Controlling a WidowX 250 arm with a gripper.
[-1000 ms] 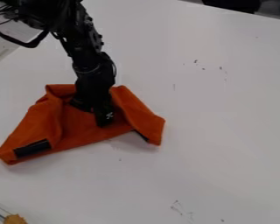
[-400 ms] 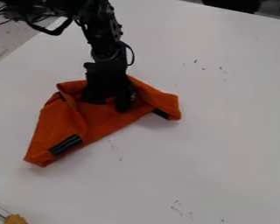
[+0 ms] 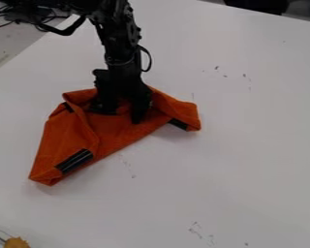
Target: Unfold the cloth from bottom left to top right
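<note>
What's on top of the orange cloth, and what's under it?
The gripper is over the orange cloth, hiding part of it. A dark strip shows near its lower-left corner. The white table surrounds it, but the cloth covers whatever lies beneath.

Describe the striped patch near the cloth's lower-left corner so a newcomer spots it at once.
On the white table, find the orange cloth below the black gripper. Near its lower-left corner, along the lower edge, lies a slanted black patch. Thin pale lines run along it, unlike the plain dark strip near the cloth's right corner.
</note>
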